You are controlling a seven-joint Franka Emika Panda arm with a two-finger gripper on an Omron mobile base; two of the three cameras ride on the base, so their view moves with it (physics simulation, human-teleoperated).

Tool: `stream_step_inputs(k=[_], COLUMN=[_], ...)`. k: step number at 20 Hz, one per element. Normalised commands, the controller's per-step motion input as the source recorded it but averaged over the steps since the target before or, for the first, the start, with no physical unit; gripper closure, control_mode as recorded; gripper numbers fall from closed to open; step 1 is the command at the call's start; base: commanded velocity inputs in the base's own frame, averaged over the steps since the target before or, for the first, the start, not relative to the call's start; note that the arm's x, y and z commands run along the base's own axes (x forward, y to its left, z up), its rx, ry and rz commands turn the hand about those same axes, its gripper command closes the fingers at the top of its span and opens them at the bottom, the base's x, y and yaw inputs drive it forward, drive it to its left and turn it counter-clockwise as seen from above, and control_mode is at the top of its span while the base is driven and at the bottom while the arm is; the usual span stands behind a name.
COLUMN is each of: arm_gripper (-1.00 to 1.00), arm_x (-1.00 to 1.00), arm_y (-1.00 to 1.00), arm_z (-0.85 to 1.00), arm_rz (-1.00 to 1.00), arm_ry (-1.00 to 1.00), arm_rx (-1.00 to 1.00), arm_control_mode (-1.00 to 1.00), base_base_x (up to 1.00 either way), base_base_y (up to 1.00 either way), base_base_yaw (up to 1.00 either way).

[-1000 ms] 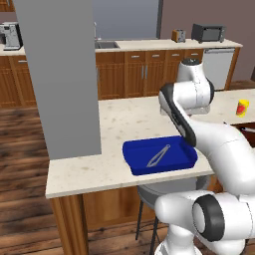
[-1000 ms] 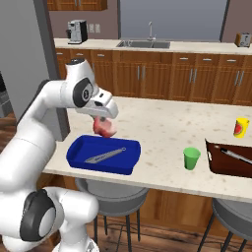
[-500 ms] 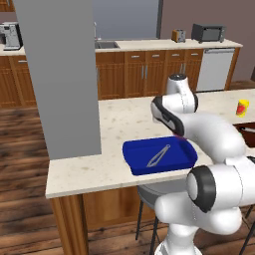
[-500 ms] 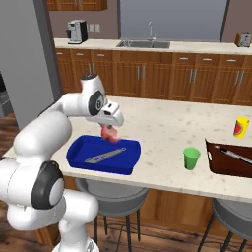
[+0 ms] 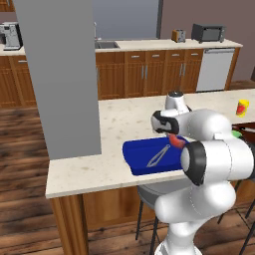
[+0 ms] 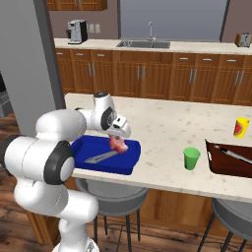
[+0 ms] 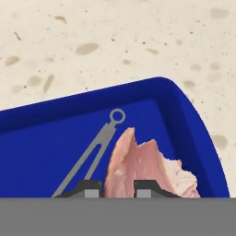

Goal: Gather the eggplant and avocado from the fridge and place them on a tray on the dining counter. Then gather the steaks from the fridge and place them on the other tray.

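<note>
Now the steak [image 7: 147,168], a pale pink slab of raw meat, hangs edge-down between the two fingertips of the gripper [image 7: 112,188], which is clenched on it. It is above the blue tray [image 7: 41,138], toward the tray's rounded corner, and I cannot tell if its lower edge already touches the tray floor. In the right base view the steak [image 6: 118,143] shows just under the gripper [image 6: 119,135], over the end of the blue tray [image 6: 83,147] that lies nearer the middle of the dining counter [image 6: 162,128]. In the left base view a little of the meat [image 5: 176,141] appears beside the arm, over the blue tray [image 5: 144,152].

Inside this tray lie grey metal tongs [image 7: 90,154], just beside the steak; their ring end points to the tray's far rim.

The blue tray sits near the front edge of the dining counter [image 5: 119,119]. Farther along the same front edge stands a green cup [image 6: 191,158], and then the dark brown tray [image 6: 230,160] at the far end, with a thin grey tool [image 6: 238,155] in it. Behind the brown tray is a yellow cup [image 6: 240,127].
</note>
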Motion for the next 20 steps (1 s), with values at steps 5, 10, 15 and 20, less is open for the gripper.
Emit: stream_step_inputs(k=[5,10,15,20], arm_gripper=[1.00,1.00,1.00,-1.00], arm_x=[-0.02,-0.02,0.00,0.00], arm_y=[-0.05,0.00,0.00,0.00], arm_z=[-0.31,-0.32,-0.32,-0.14], arm_rz=[0.00,0.00,0.00,0.00], arm_ry=[0.00,0.00,0.00,0.00], arm_rx=[0.01,0.00,0.00,0.00], arm_control_mode=[-1.00,-1.00,-1.00,-1.00], base_base_x=[0.00,0.00,0.00,0.00], base_base_y=[0.00,0.00,0.00,0.00], base_base_yaw=[0.00,0.00,0.00,0.00])
